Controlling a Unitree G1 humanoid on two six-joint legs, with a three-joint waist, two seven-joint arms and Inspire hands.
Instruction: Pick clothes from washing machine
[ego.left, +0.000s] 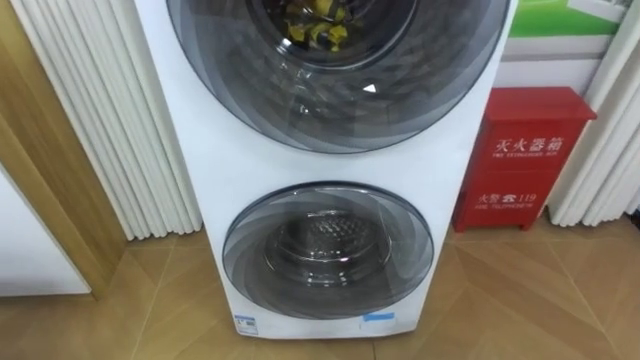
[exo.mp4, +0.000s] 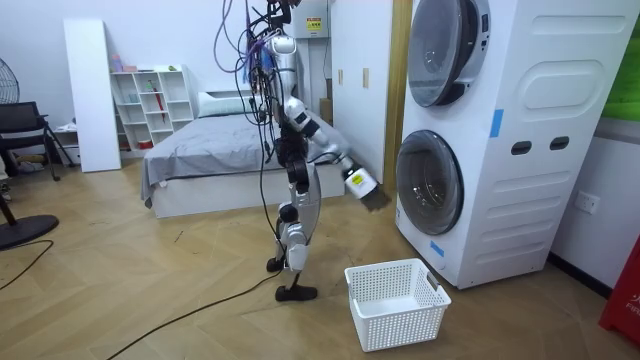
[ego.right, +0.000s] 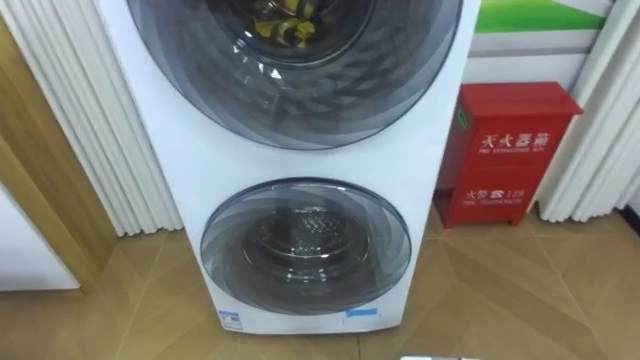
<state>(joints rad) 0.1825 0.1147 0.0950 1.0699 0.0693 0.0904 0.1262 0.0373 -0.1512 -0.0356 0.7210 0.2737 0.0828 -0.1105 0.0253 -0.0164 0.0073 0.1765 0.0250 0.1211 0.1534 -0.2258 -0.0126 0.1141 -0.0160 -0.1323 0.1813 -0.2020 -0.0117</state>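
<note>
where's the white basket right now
Low in the room view, the white basket sits on the floor between the robot and the washing machine.

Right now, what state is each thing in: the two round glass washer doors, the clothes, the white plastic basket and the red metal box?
Upper round glass washer door: shut.
Yellow-and-dark clothes: inside, behind the upper door's glass.
Lower round glass washer door: shut; no clothes seen behind its glass.
White plastic lattice basket: upright on the floor, empty.
Red metal box: closed.
</note>
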